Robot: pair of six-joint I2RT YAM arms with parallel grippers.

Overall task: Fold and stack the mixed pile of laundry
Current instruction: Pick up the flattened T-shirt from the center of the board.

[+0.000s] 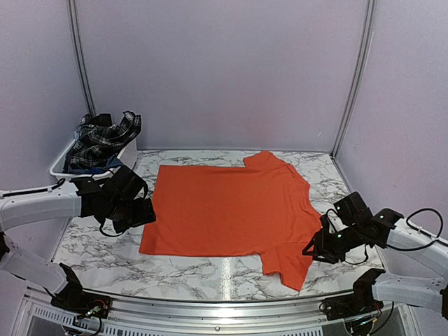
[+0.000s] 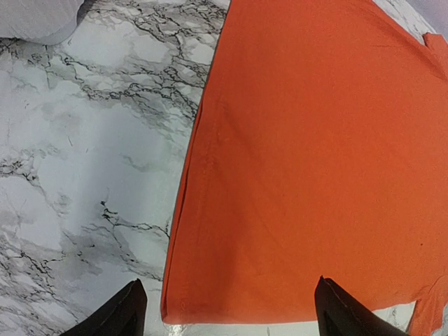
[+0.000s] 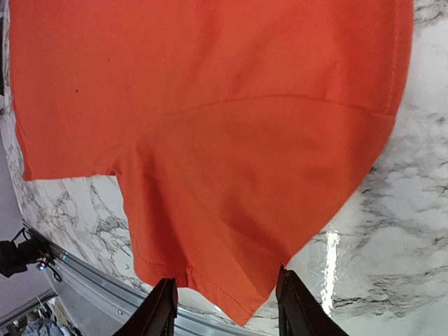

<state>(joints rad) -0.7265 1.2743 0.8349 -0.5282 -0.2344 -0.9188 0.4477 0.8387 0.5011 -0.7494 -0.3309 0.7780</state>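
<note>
1. Top external view: orange T-shirt (image 1: 224,210) spread flat across the middle of the marble table (image 1: 189,273). Hem toward the left arm, neck toward the right arm. One sleeve pointing at the far wall, the near sleeve (image 1: 287,269) pointing at the table's near edge.
2. Far left corner: white bin (image 1: 59,166), apart from the T-shirt. Heaped inside and rising above the rim, the black-and-white plaid piece (image 1: 105,136). Just below it, a sliver of blue cloth (image 1: 91,169), mostly hidden.
3. Left gripper (image 1: 145,210) low over the table, just beside the T-shirt's hem edge. Seen from the left wrist: jaws spread wide, nothing held. Between them, the hem's near corner lying flat on the marble. Cannot tell whether the tips touch cloth or table.
4. Right gripper (image 1: 313,247) low at the opposite side of the T-shirt, near the neck end and just beside the near sleeve. Seen from the right wrist: jaws parted, nothing pinched. Sleeve's cuff edge lying flat in the gap between them, shoulder seam curving across the cloth beyond. Contact with the fabric not clear from this angle.
5. Both arms reaching in from the left and right sides, one at each end of the T-shirt.
</note>
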